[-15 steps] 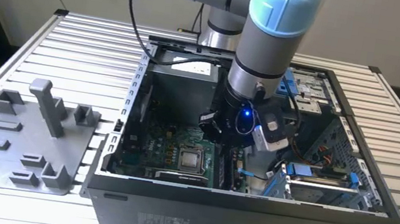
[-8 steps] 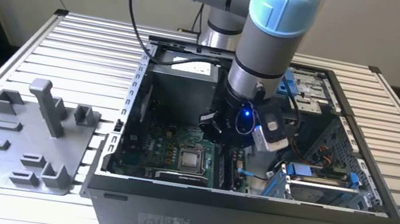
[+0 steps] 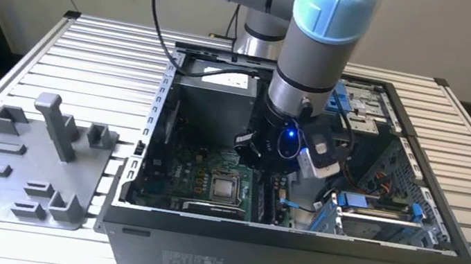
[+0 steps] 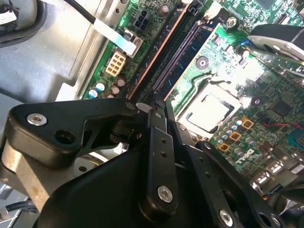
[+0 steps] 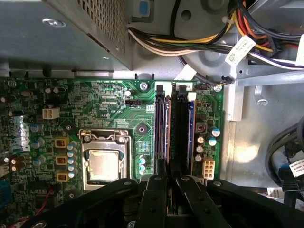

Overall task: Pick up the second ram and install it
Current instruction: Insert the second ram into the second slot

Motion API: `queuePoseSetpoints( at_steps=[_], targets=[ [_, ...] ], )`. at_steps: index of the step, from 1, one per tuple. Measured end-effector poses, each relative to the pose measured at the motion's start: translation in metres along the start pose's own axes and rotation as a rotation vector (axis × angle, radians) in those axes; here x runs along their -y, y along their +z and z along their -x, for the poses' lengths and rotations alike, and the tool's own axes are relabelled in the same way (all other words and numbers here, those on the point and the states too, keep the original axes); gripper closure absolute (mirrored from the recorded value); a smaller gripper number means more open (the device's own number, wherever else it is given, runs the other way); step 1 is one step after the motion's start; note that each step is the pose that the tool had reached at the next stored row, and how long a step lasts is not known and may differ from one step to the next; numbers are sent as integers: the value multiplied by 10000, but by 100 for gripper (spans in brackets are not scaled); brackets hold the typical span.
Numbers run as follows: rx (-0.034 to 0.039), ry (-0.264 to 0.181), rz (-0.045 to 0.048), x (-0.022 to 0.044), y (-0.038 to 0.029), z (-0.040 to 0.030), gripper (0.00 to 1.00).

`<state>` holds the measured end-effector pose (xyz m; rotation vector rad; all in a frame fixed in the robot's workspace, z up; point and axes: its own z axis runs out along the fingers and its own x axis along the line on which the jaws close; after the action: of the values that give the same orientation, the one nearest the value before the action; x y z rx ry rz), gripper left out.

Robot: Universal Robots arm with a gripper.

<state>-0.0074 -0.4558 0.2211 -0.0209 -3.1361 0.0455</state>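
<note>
Just beside the square silver processor [image 5: 103, 165], across a strip of green motherboard [image 5: 114, 102], stands the second ram [image 5: 179, 133]. It's a slim dark strip seen edge-on, clearly longer than the processor, and it lies along the long memory slots [image 5: 161, 128] with its far end at a white latch [image 5: 179, 88]. The gripper [image 5: 171, 183] is down at the ram's near end with its black fingers [image 5: 187, 194] drawn in to a narrow gap, pinching the stick rather than spread wide.

The first wrist view looks straight down and takes in more beyond the processor. There's the power supply's perforated metal wall [image 5: 102, 19] and a bundle of yellow, orange and black cables [image 5: 190, 45].

The second wrist view comes in low and slanted, so the slots run off diagonally past the processor, and the gripper's linkage and screws sit large in front.

The exterior view gives the wider scene. The arm [image 3: 318, 46] reaches down into the open computer case [image 3: 291, 259], which sits on a slatted tabletop [image 3: 89, 47]. Blue drive clips [image 3: 365, 202] show on the exterior view's right of the processor. Well apart from it, on the exterior view's left and outside the case, lies a grey fixture tray [image 3: 23, 177].
</note>
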Motion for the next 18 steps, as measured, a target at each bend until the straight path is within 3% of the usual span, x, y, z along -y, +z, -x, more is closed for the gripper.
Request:
queuePoseSetpoints(
  at_steps=[5,15,16,18],
  targets=[
    [0,-1,-2,-1,34,0,86],
    [-1,0,-2,-1,36,0,86],
    [-1,0,-2,-1,37,0,79],
    [-1,0,-2,-1,37,0,79]
  ],
)
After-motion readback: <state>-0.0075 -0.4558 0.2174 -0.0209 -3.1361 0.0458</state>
